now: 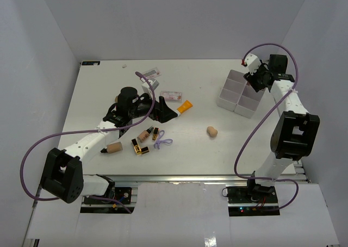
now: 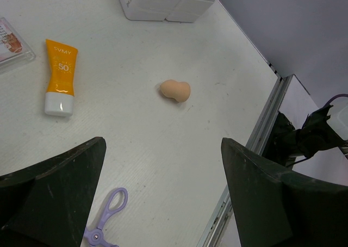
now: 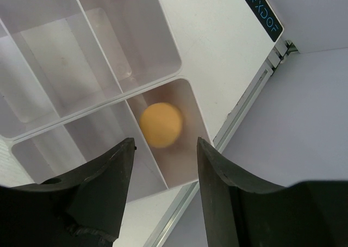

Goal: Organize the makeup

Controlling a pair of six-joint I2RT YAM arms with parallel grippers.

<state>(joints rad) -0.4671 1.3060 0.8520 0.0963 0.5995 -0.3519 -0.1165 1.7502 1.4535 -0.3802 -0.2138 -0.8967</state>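
Note:
My left gripper (image 1: 165,114) is open and empty, well above the table's middle; in its wrist view (image 2: 163,144) bare table lies between the jaws. Ahead of it lie an orange-and-white tube (image 2: 60,77) (image 1: 185,106) and a beige sponge (image 2: 175,90) (image 1: 212,131). Another sponge (image 1: 114,147), a tan foundation bottle (image 1: 145,134) and two lipsticks (image 1: 155,133) (image 1: 140,147) lie near the left arm. My right gripper (image 1: 253,81) is open above the white tray (image 1: 231,97). Below its jaws (image 3: 163,149) an orange-beige sponge (image 3: 160,124), blurred, is in a corner compartment.
A purple scissor-like tool (image 1: 162,143) (image 2: 106,214) lies by the lipsticks. Clear packets (image 1: 148,73) (image 1: 171,96) lie at the back; one shows in the left wrist view (image 2: 11,43). The tray's other compartments (image 3: 65,56) look empty. The table's right edge (image 2: 261,138) is close.

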